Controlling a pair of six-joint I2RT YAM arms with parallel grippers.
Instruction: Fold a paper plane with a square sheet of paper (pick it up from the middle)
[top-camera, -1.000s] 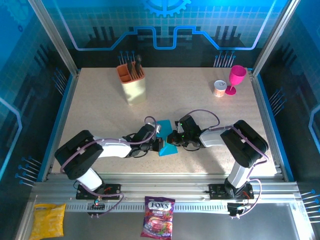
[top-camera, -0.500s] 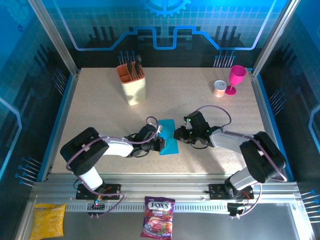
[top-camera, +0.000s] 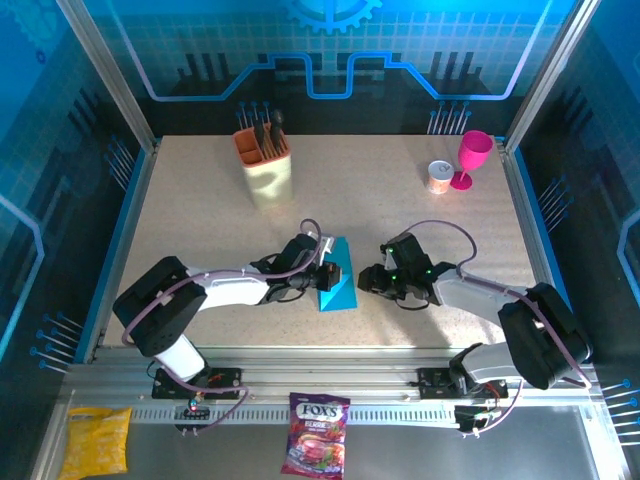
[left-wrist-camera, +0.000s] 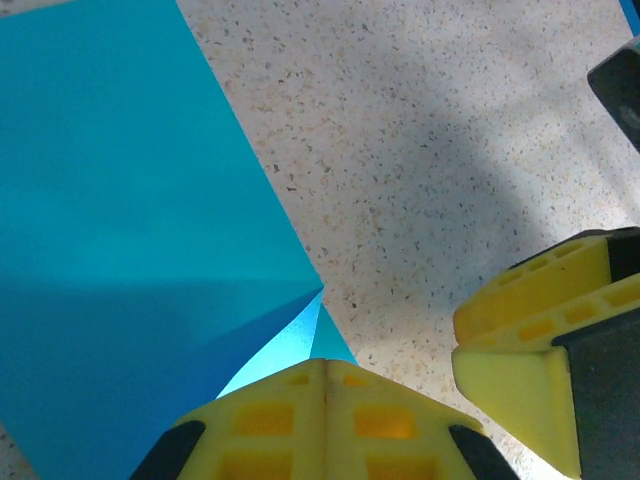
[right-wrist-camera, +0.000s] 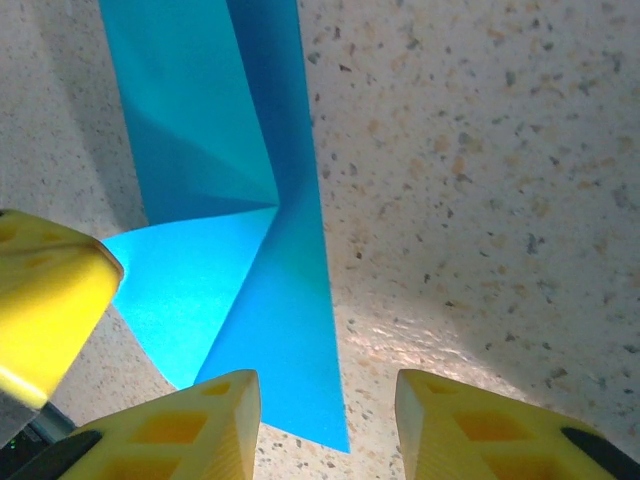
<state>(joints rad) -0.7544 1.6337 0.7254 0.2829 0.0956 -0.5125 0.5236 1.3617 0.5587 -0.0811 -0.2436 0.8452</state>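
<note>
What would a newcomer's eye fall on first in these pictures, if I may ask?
The bright blue paper, partly folded, at the middle of the table, with the left fingers shut on it and the right fingers open beside it. Then the pink goblet at the far right corner and the beige utensil holder far left.

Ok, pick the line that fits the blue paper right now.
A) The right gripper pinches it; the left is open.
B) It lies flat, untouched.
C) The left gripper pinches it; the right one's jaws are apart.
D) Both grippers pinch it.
C: the left gripper has its fingers pressed together on a folded corner of the sheet of paper, while the right gripper shows a clear gap between its fingers.
</note>
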